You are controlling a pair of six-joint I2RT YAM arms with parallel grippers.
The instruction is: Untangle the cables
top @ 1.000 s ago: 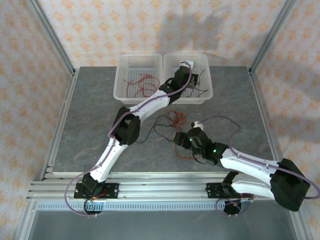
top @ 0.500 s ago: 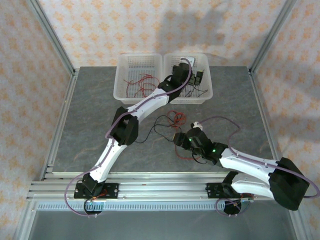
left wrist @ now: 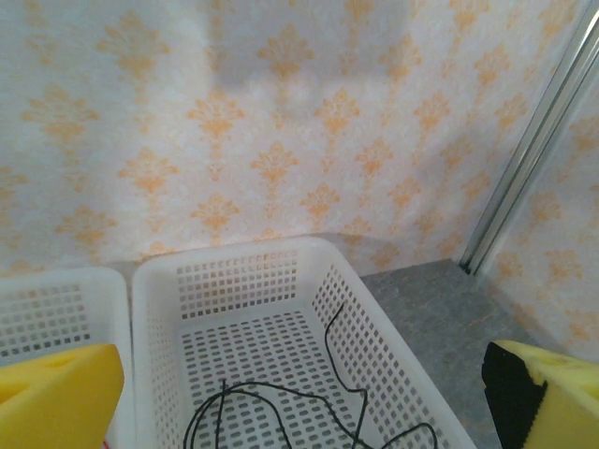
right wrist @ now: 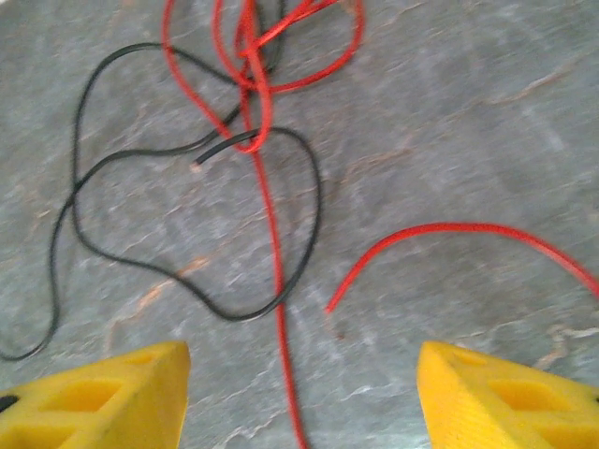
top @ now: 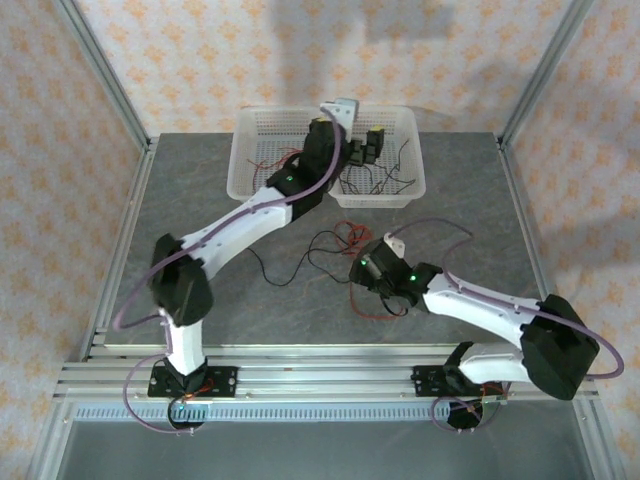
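A tangle of red and black cables (top: 345, 238) lies on the grey table's middle. In the right wrist view a red cable (right wrist: 267, 187) runs down between my fingers, crossing a looping black cable (right wrist: 140, 159); another red end (right wrist: 421, 234) lies to the right. My right gripper (right wrist: 299, 402) (top: 358, 272) hovers open just over this tangle, holding nothing. My left gripper (left wrist: 299, 393) (top: 365, 145) stands wide open and empty above the right basket (left wrist: 374, 327), where black cables (left wrist: 281, 398) lie loose. Red cables (top: 285, 165) rest in the left basket (top: 250, 150).
The two white mesh baskets sit side by side at the table's far edge; the right basket (top: 412, 150) is under the left gripper. A black cable (top: 285, 275) trails left from the tangle. Aluminium frame posts (top: 530, 90) and papered walls bound the table.
The left gripper opened wide and rose out of the right basket, its arm swinging left. The right gripper stayed nearly in place over the tangle.
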